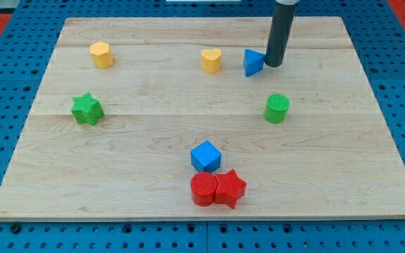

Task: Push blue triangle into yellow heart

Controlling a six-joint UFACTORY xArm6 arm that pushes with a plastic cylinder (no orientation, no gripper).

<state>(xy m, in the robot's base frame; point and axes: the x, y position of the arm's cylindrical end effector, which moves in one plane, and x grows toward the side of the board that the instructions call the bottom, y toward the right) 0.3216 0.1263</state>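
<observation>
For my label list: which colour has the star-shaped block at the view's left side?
Green. The star shows best in the camera view, the only one, near the board's left edge.

The board is pale wood with visible grain and faint plank seams, matt. The rod above my tip looks like smooth dark plastic or metal with a dull sheen. The green star, green cylinder and red cylinder show fine ribbed layers like printed plastic. The blue triangle and yellow heart look matt.
</observation>
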